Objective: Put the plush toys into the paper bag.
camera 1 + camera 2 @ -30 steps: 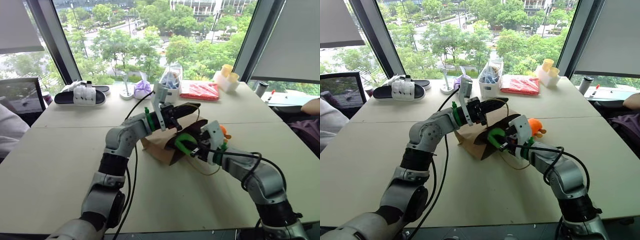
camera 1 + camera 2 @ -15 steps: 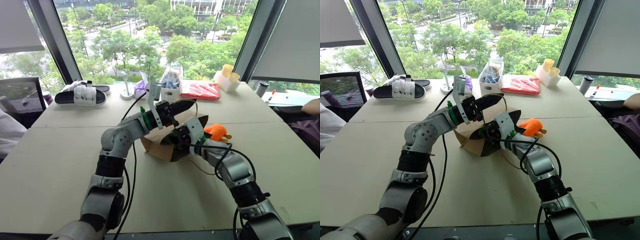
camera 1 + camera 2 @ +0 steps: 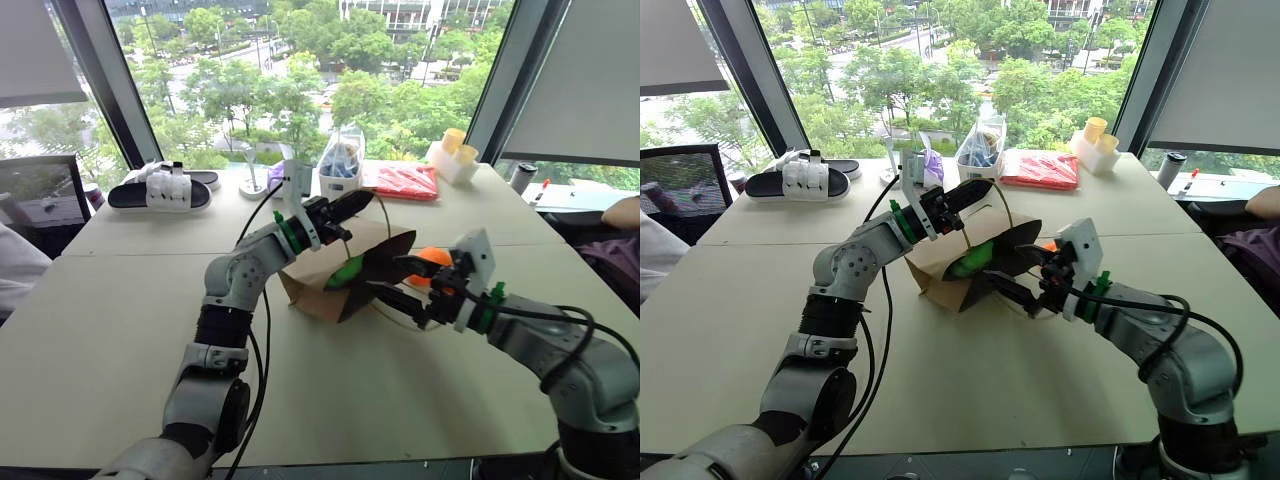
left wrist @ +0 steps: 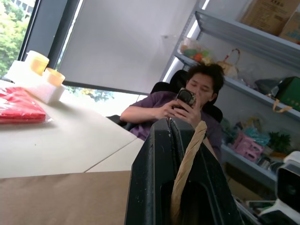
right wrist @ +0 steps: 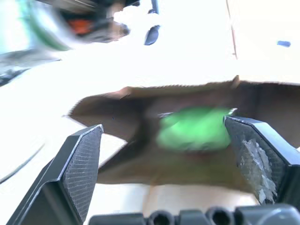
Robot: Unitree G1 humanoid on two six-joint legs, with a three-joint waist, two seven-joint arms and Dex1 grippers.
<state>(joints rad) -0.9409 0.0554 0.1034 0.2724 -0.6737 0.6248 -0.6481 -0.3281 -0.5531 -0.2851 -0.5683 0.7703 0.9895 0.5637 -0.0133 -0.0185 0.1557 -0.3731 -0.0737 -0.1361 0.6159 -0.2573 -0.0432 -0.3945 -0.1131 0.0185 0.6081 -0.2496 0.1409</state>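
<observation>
Cord handle (image 4: 187, 159) sits pinched in closed left gripper (image 4: 180, 129); right gripper (image 5: 168, 154) gapes empty before green toy (image 5: 194, 128).

Daylight floods in through the windows (image 3: 300, 80) behind the table (image 3: 100, 330), leaving its pale top evenly lit with soft shadows. The right wrist view is overexposed and motion-blurred. The head views bend straight lines near their edges.

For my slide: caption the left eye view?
Left gripper lifts paper bag by its handle; green plush inside.
</observation>
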